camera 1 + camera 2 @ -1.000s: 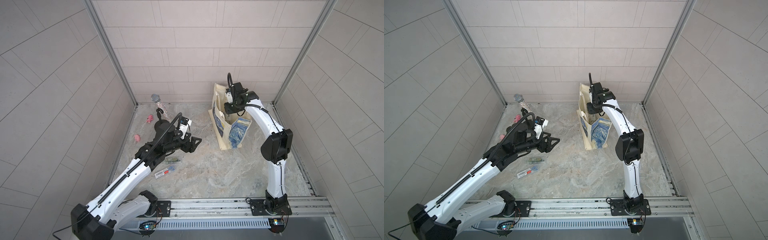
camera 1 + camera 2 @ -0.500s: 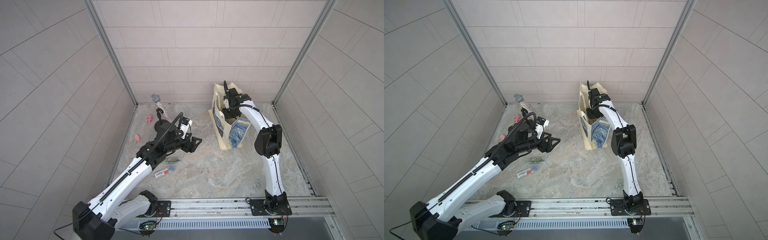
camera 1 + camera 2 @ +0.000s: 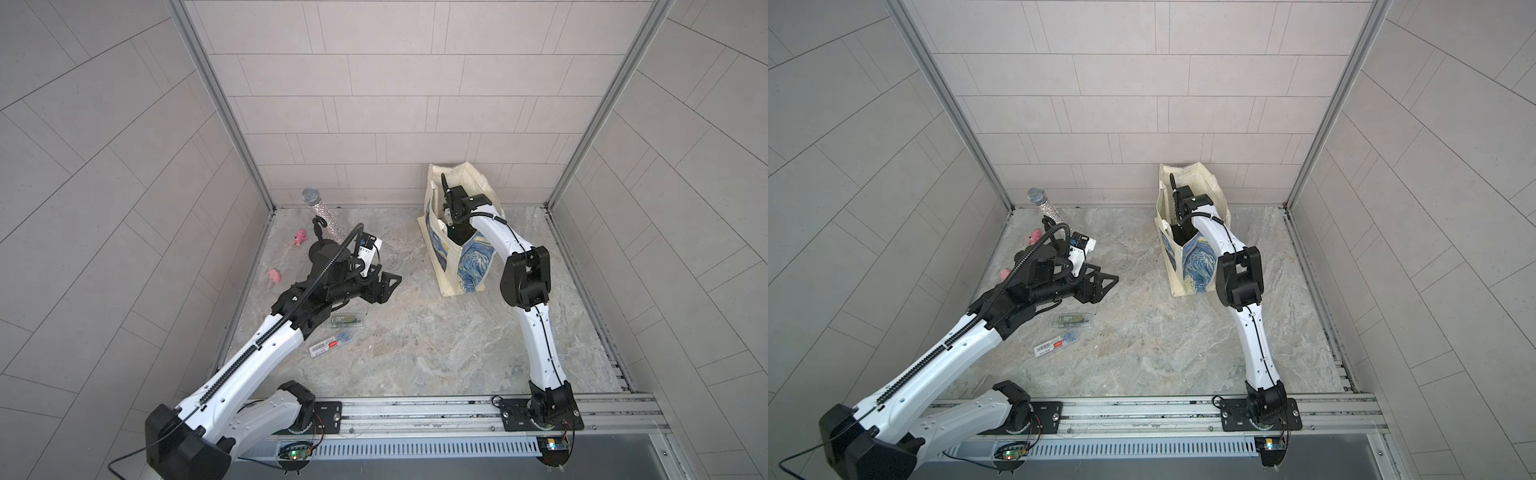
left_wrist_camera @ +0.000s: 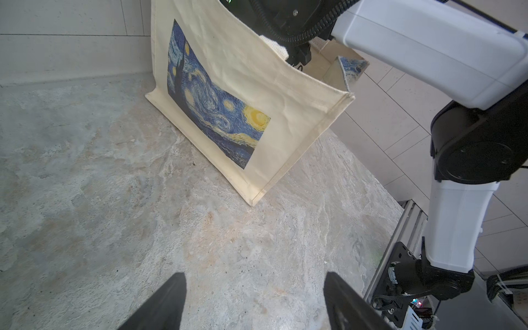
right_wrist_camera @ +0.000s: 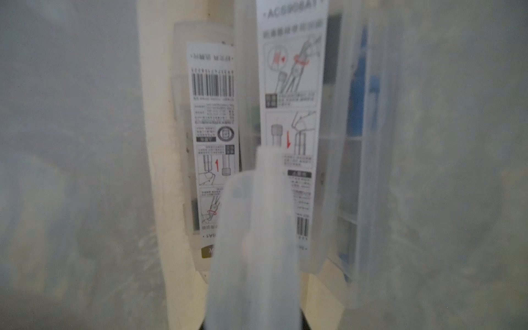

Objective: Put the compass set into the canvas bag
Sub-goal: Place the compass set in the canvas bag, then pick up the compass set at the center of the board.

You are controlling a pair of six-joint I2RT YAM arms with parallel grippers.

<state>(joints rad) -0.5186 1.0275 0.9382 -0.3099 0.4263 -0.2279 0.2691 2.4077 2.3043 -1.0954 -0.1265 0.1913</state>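
Note:
The canvas bag (image 3: 473,262) (image 3: 1192,266) stands open at the back right, its Starry Night print facing the left wrist view (image 4: 217,108). My right arm's wrist (image 3: 457,203) reaches down into its mouth. Inside, my right gripper (image 5: 253,321) is shut on a translucent compass set case (image 5: 254,228). Two more labelled cases (image 5: 213,143) (image 5: 291,85) stand against the cream lining. My left gripper (image 3: 388,286) (image 4: 255,278) hangs open and empty over the floor, left of the bag. Two compass set cases (image 3: 345,320) (image 3: 330,343) lie on the floor beneath the left arm.
A glittery microphone (image 3: 320,212) leans in the back left corner. Two pink toys (image 3: 300,237) (image 3: 274,276) lie near the left wall. Tiled walls close in three sides, and the arms' mounting rail (image 3: 415,411) runs along the front.
The right arm's wrist has dropped from above the bag's rim down into its mouth. The left arm has stayed almost still.

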